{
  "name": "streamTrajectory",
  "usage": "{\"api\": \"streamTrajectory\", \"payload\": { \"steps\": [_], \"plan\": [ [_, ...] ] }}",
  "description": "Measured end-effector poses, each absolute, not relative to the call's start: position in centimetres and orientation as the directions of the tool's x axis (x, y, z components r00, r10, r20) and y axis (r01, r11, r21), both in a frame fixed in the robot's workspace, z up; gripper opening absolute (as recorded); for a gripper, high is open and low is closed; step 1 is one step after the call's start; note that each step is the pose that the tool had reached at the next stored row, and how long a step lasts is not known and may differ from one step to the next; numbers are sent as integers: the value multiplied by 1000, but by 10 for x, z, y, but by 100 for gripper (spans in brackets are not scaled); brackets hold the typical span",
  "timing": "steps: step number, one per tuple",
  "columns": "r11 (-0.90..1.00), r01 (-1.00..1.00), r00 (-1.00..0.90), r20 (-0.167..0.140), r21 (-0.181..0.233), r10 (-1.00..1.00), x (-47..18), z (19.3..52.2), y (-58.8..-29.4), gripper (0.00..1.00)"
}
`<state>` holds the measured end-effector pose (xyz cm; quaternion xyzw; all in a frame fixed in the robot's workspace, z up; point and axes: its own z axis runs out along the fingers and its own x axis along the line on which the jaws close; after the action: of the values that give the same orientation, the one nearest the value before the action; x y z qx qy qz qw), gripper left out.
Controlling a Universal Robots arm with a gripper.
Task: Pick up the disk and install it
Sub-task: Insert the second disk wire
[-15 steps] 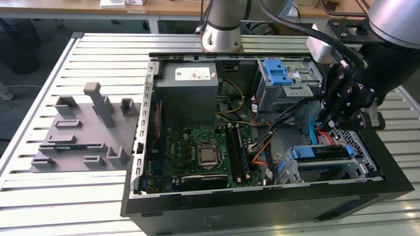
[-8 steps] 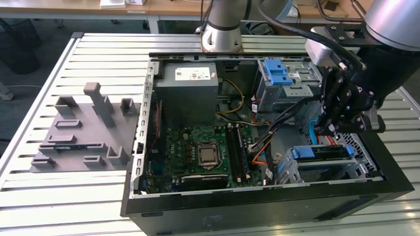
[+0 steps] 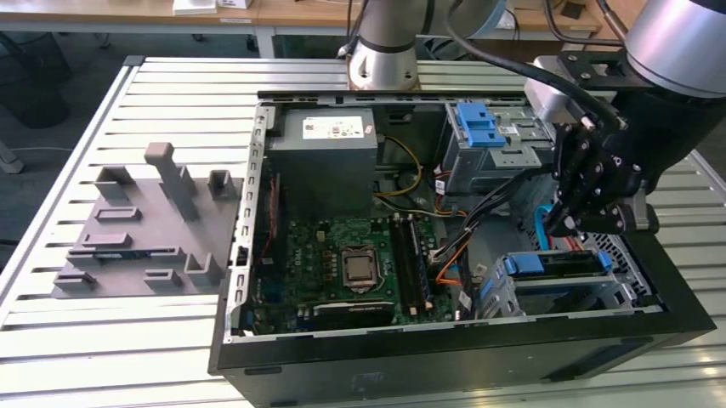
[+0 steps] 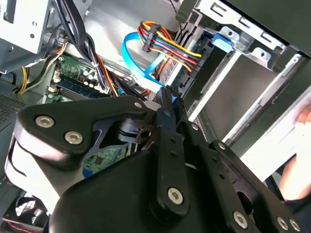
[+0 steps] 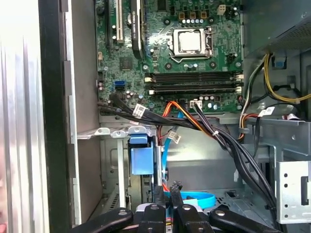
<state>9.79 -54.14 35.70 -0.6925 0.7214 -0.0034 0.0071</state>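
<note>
Inside the open computer case [image 3: 454, 340], the gripper [image 3: 584, 223] hangs with fingers [image 5: 167, 194] closed on a blue cable. Just below, the disk [image 3: 556, 265] sits in its bay. The blue cable [image 5: 194, 199] and bundled wires [image 4: 167, 46] crowd close. The power supply [image 3: 329, 140] sticker is unreadable.

PC case [image 3: 454, 344] open on slatted table [image 3: 170, 85], fixture block [image 3: 142, 229] at exterior view's left.

Inside: PSU [image 3: 326, 140] behind motherboard [image 3: 346, 263]; 2 drive cages at exterior view's right; gripper [image 3: 581, 223] above near cage [image 3: 562, 285], disk prob. in it.
</note>
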Motion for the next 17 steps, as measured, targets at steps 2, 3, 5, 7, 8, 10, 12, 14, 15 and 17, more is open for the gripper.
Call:
{"api": "streamTrajectory", "payload": {
  "steps": [2, 3, 5, 7, 8, 10, 12, 14, 15, 17],
  "plan": [
    [41, -999, -41, -7, -16, -999, 98, 356, -541, 16],
    [41, -999, -40, -7, -16, -999, 98, 356, -541, 16],
    [40, -999, -40, -7, -17, -999, 98, 355, -542, 16],
    [38, -999, -38, -9, -17, -999, 98, 354, -545, 16],
    [37, -999, -37, -10, -17, -999, 98, 353, -546, 16],
    [36, -999, -35, -16, -17, -999, 98, 350, -547, 16],
    [35, -999, -34, -19, -17, -999, 98, 348, -547, 16],
    [34, -999, -34, -18, -17, -999, 98, 348, -547, 16],
    [34, -999, -34, -18, -17, -999, 98, 348, -547, 16],
    [34, -999, -34, -19, -17, -999, 98, 348, -547, 16]
  ]
}}
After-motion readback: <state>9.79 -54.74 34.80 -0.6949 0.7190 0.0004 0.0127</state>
